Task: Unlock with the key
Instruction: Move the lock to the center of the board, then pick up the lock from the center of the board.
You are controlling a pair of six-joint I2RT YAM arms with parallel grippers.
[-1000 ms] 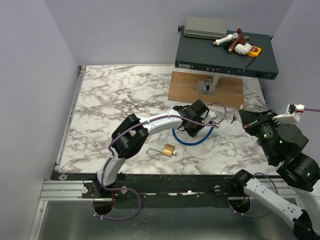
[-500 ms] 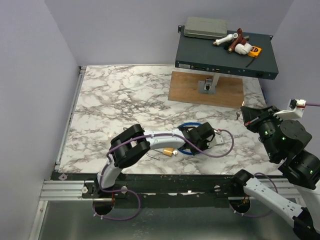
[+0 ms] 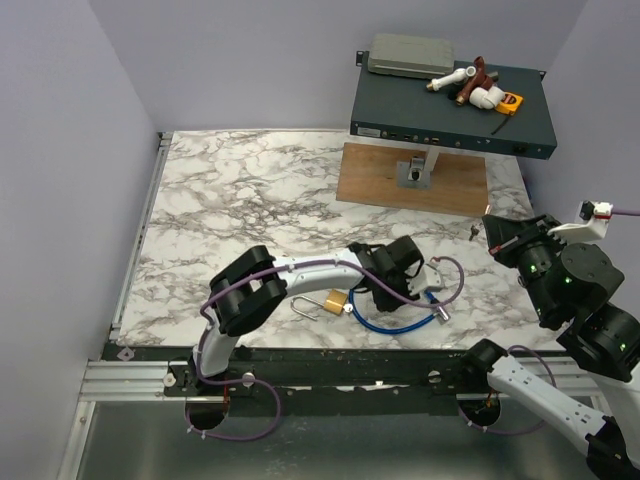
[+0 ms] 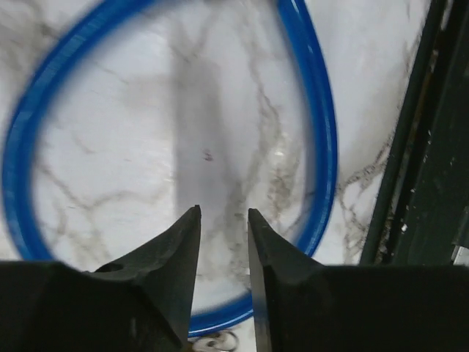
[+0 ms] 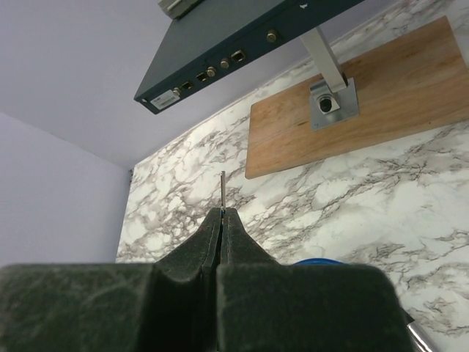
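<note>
A brass padlock [image 3: 337,301] with a silver shackle lies on the marble table near the front edge. My left gripper [image 3: 386,287] hangs just right of it, pointing down over a blue cable loop [image 3: 396,322]. In the left wrist view its jaws [image 4: 223,213] stand slightly apart with nothing between them, above the blue loop [image 4: 322,147]. My right gripper [image 3: 490,232] is raised at the right, shut on the slim grey key [image 3: 472,233]. In the right wrist view the key's blade [image 5: 222,189] sticks out beyond the closed fingertips [image 5: 220,214].
A wooden board [image 3: 413,178] with a grey metal post stands at the back. Above it is a dark shelf [image 3: 450,110] carrying a grey box and pipe fittings. The purple wrist cable [image 3: 452,280] loops beside my left gripper. The black front rail [image 3: 330,365] is close.
My left arm has swung from the table's middle toward the front edge, and the blue cable loop has moved nearer with it. My right gripper has barely moved, still holding the key.
</note>
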